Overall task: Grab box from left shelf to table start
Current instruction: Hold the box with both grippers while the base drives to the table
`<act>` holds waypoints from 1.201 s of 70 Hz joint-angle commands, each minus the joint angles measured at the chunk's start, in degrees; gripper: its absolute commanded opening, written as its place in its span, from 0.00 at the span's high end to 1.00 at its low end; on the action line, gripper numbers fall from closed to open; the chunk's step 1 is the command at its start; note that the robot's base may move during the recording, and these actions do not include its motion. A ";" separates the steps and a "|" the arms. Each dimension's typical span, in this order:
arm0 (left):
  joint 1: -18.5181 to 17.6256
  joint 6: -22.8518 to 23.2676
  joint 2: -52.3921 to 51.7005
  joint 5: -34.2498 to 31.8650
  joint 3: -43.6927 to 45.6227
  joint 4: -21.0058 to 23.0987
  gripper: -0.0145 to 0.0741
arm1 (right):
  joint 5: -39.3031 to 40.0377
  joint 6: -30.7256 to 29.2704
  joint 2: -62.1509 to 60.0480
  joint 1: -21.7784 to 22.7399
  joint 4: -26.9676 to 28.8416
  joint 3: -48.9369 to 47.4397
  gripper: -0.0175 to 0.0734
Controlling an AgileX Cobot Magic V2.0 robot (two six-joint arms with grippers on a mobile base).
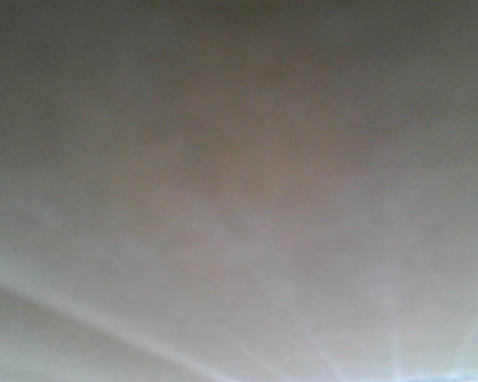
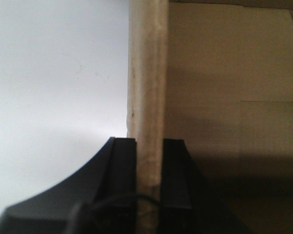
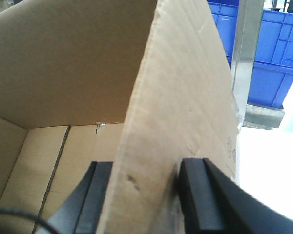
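While the box [image 3: 63, 63] sits between the two arms with blue bins [image 3: 273, 63] beyond it, the left end effector [image 2: 150, 148] is clenched on one cardboard wall and the right end effector [image 3: 146, 168] on another. Careful now: thin card could buckle or slide free of the grip if the arms pull apart or tilt unevenly, and whether the base is supported I can't tell.

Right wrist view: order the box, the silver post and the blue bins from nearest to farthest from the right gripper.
1. box: wall clamped in the right gripper, centre.
2. silver post: upper right, beyond the box.
3. blue bins: behind the post, far right.
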State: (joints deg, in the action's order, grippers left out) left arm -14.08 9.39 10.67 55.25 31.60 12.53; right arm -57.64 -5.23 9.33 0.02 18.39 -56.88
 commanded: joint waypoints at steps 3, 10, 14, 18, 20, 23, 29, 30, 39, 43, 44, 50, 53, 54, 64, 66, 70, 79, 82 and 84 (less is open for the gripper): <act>-0.20 -0.08 1.16 11.89 -0.50 1.82 0.95 | 3.43 -0.36 0.18 0.05 -2.12 -1.53 0.74; -0.20 -0.08 1.16 11.89 -0.50 1.82 0.95 | 3.43 -0.36 0.18 0.05 -2.12 -1.53 0.74; -0.20 -0.08 1.16 11.89 -0.50 1.82 0.95 | 3.43 -0.36 0.18 0.05 -2.12 -1.53 0.74; -0.20 -0.08 1.16 11.89 -0.50 1.82 0.95 | 3.43 -0.36 0.18 0.05 -2.12 -1.53 0.74; -0.20 -0.08 1.16 11.89 -0.50 1.82 0.95 | 3.43 -0.36 0.18 0.05 -2.12 -1.53 0.74; -0.20 -0.08 1.16 11.89 -0.50 1.82 0.95 | 3.43 -0.36 0.18 0.05 -2.12 -1.53 0.74; -0.20 -0.08 1.16 11.89 -0.50 1.82 0.95 | 3.43 -0.36 0.18 0.05 -2.12 -1.53 0.74; -0.20 -0.08 1.16 11.89 -0.50 1.82 0.95 | 3.43 -0.36 0.18 0.05 -2.12 -1.53 0.74; -0.20 -0.08 1.16 11.89 -0.50 1.82 0.95 | 3.43 -0.36 0.18 0.05 -2.12 -1.53 0.74; -0.20 -0.08 1.16 11.89 -0.50 1.82 0.95 | 3.43 -0.36 0.18 0.05 -2.12 -1.53 0.74; -0.20 -0.08 1.16 11.89 -0.50 1.82 0.95 | 3.43 -0.36 0.18 0.05 -2.12 -1.53 0.74; -0.20 -0.08 1.16 11.89 -0.50 1.82 0.95 | 3.43 -0.36 0.18 0.05 -2.12 -1.53 0.74; -0.20 -0.08 1.16 11.89 -0.50 1.82 0.95 | 3.43 -0.36 0.18 0.05 -2.12 -1.53 0.74; -0.20 -0.08 1.16 11.89 -0.50 1.82 0.95 | 3.43 -0.36 0.18 0.05 -2.12 -1.53 0.74; -0.20 -0.08 1.16 11.89 -0.50 1.82 0.95 | 3.43 -0.36 0.18 0.05 -2.12 -1.53 0.74; -0.20 -0.08 1.16 11.89 -0.50 1.82 0.95 | 3.43 -0.36 0.18 0.05 -2.12 -1.53 0.74; -0.20 -0.08 1.16 11.89 -0.50 1.82 0.95 | 3.43 -0.36 0.18 0.05 -2.12 -1.53 0.74; -0.20 -0.08 1.16 11.34 -0.50 1.82 0.95 | 2.61 -0.36 0.18 0.05 -2.12 -1.53 0.74; -0.20 -0.08 1.16 10.91 -0.50 1.82 0.95 | 2.45 -0.36 0.18 0.05 -2.12 -1.53 0.74; -0.20 -0.08 1.16 10.93 0.07 1.94 0.95 | 2.37 -0.36 0.18 0.05 -2.12 -1.53 0.74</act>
State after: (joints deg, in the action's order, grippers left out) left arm -14.08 9.39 10.67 55.25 31.60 12.53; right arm -57.73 -5.23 9.33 0.02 18.39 -56.88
